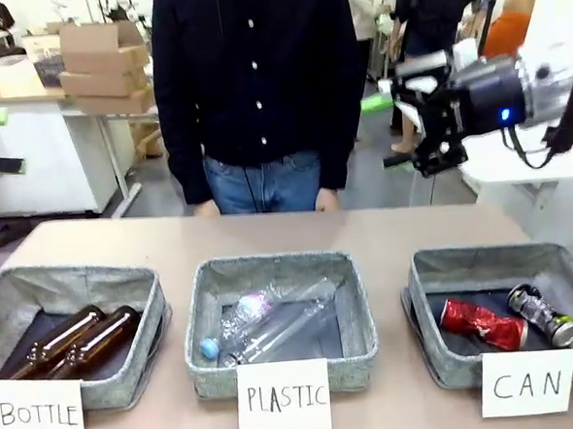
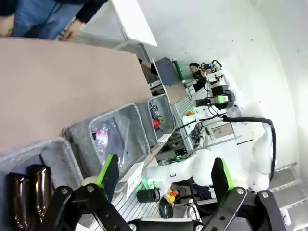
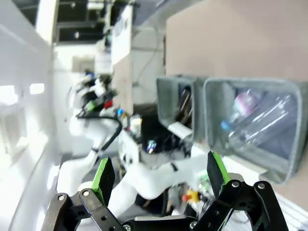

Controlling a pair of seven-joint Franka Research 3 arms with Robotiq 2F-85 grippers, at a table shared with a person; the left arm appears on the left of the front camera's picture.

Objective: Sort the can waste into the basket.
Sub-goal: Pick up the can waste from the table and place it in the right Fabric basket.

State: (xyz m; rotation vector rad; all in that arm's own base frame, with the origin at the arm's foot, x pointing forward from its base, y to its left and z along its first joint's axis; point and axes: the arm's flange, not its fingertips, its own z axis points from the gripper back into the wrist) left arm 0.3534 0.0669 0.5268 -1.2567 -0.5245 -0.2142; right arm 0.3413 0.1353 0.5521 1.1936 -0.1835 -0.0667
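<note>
Both cans already lie inside the CAN basket: the red can aslant beside the black can. The right claw hangs spread and empty, high above that basket; the left claw is spread too.

Bright, even light; blurry, warped wrist views

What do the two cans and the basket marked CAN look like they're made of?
Red can: thin metal, glossy painted, crumpled and dented. Black and silver can: likely metal too, shiny glints on its body. CAN basket: soft grey woven fabric, matte, with slightly sagging walls and a dark floor.
</note>
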